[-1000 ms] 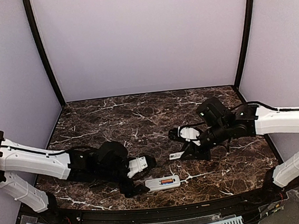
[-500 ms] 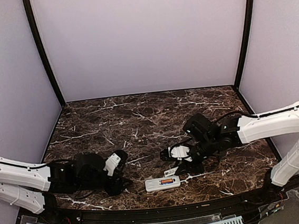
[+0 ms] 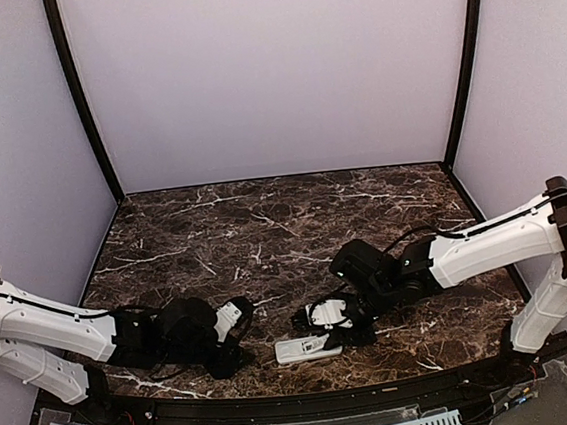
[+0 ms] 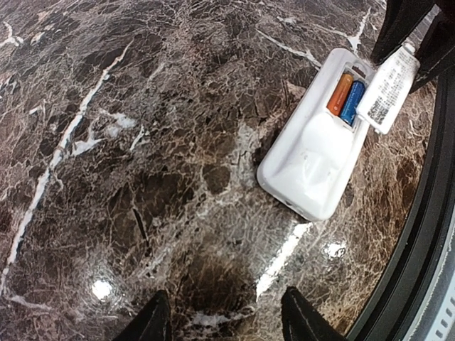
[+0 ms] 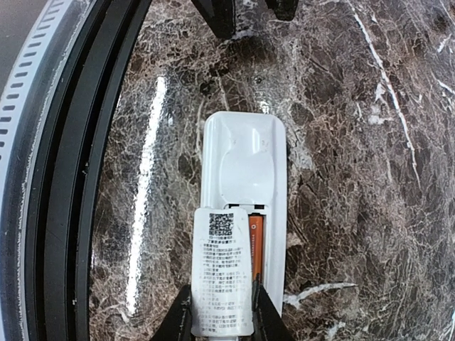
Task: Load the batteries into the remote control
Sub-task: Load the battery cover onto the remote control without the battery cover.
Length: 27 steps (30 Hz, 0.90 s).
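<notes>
remote lay back-up by the table's near edge, batteries seated inside. right gripper clenched the cover just above them. left gripper hung released, empty, alongside. with nothing bracing it, the remote could have skidded under a push, seating the cover crooked.

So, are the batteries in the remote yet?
In. The orange battery and blue battery lie side by side in the remote, and the right hand holds its cover.

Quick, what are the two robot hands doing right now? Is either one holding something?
Left gripper: open, holding nothing.
Right gripper: shut on the white battery cover.
</notes>
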Each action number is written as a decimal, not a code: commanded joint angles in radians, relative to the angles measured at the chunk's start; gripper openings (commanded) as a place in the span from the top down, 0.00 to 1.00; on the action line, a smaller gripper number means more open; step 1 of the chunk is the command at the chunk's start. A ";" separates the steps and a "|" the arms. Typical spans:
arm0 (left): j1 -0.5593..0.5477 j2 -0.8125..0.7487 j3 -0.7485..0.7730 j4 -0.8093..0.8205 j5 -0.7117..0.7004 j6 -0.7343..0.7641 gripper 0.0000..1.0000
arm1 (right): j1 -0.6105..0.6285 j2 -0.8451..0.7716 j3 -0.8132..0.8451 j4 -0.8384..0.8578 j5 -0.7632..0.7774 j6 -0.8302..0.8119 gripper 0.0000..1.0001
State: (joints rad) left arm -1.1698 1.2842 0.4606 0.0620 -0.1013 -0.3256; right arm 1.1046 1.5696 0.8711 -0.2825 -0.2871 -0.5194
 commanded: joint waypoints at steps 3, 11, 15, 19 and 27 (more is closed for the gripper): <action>-0.004 0.014 0.021 0.009 0.030 0.016 0.48 | 0.004 0.068 0.029 0.001 0.013 -0.022 1.00; -0.004 0.050 0.034 0.012 0.045 0.023 0.48 | -0.005 0.060 0.027 0.020 -0.004 0.009 1.00; -0.004 0.058 0.038 0.012 0.048 0.023 0.48 | -0.021 0.039 0.033 0.004 -0.023 0.017 1.00; -0.004 0.062 0.039 0.013 0.051 0.025 0.48 | -0.041 0.034 0.046 -0.015 -0.026 0.031 1.00; -0.004 0.084 0.052 0.012 0.058 0.030 0.48 | -0.051 0.065 0.078 -0.032 -0.034 0.029 1.00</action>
State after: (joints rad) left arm -1.1698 1.3556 0.4866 0.0750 -0.0586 -0.3122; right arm 1.0588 1.6287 0.9131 -0.2981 -0.3031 -0.4957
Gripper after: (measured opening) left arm 0.517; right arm 0.210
